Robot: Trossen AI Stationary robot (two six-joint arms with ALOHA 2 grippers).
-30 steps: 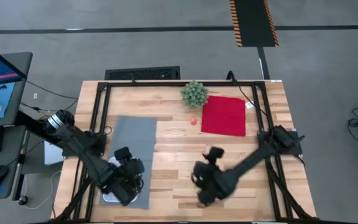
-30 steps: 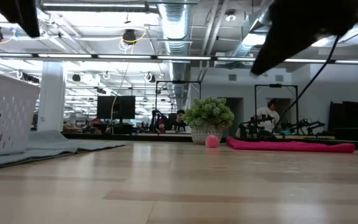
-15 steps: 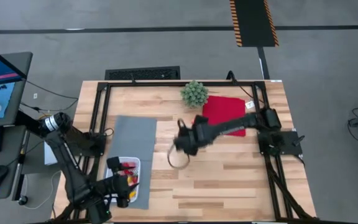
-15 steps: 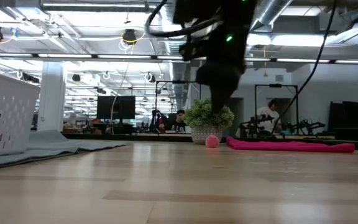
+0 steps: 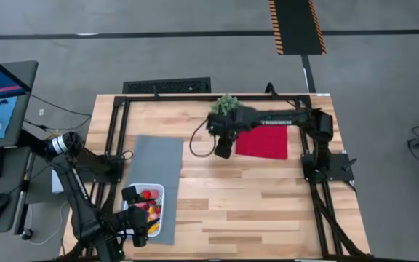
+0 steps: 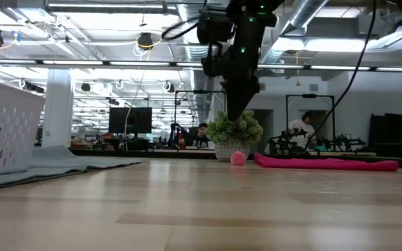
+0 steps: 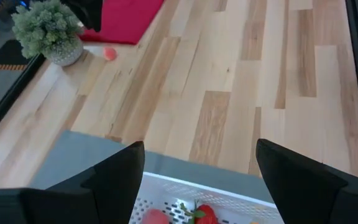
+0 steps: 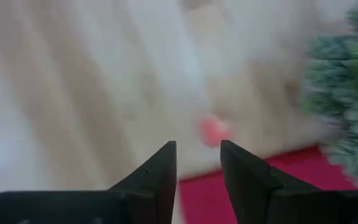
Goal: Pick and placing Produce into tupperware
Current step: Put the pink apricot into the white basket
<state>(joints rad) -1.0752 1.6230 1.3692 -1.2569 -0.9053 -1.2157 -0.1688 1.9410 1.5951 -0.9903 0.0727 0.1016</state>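
The white tupperware (image 5: 153, 191) stands on the grey mat (image 5: 158, 160) at the near left, with red and yellow produce (image 5: 148, 206) in it. My left gripper (image 5: 138, 220) hovers open over its near end; strawberries (image 7: 197, 213) show below its fingers. A small pink ball (image 8: 214, 130) lies on the wood between the green plant (image 6: 234, 129) and the red cloth (image 6: 326, 164). My right gripper (image 8: 197, 168) hangs above the ball, open and empty, fingers pointing down. In the high view the right gripper (image 5: 222, 149) hides the ball.
The potted green plant (image 5: 226, 105) stands at the far edge, right beside my right gripper. The red cloth (image 5: 264, 138) lies flat to the ball's right. Bare wood (image 5: 268, 204) fills the middle and near right. A black frame (image 5: 118, 138) runs along the table's edges.
My right gripper has swung from the near middle of the table toward the far edge and now hangs over the pink ball by the plant. My left gripper has drawn back toward the near edge, uncovering the tupperware and the produce in it.
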